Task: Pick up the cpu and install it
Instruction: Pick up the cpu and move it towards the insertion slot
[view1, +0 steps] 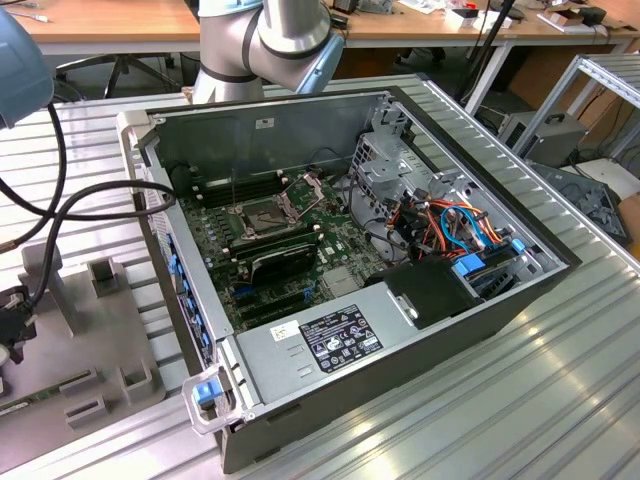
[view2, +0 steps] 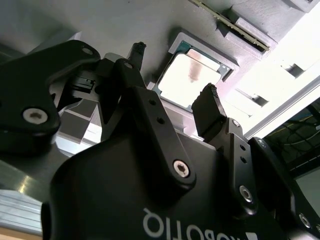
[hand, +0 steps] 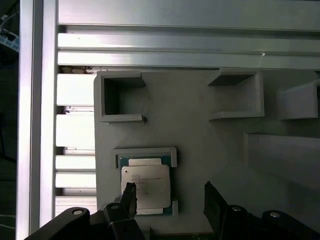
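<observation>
The cpu (hand: 147, 182) is a small silver-grey square chip lying flat in a shallow framed pocket of a grey fixture plate (hand: 200, 140). In the second wrist view the cpu (view2: 182, 82) shines brightly in its pocket. My gripper (hand: 170, 192) hovers above it, open, with nothing between the black fingers. One fingertip (hand: 130, 192) overlaps the chip's edge and the other fingertip (hand: 211, 197) stands well to the side of the pocket, so the chip sits off-centre. In the exterior view the open metal socket (view1: 262, 213) sits on the motherboard inside the computer case (view1: 480, 310).
The grey fixture plate (view1: 90, 330) lies on the ribbed aluminium table at the exterior view's left, beside the case. Raised grey blocks and square pockets (hand: 120, 97) stand around the chip's pocket. Black cables (view1: 80, 205) trail from the arm. Memory sticks and wiring fill the case.
</observation>
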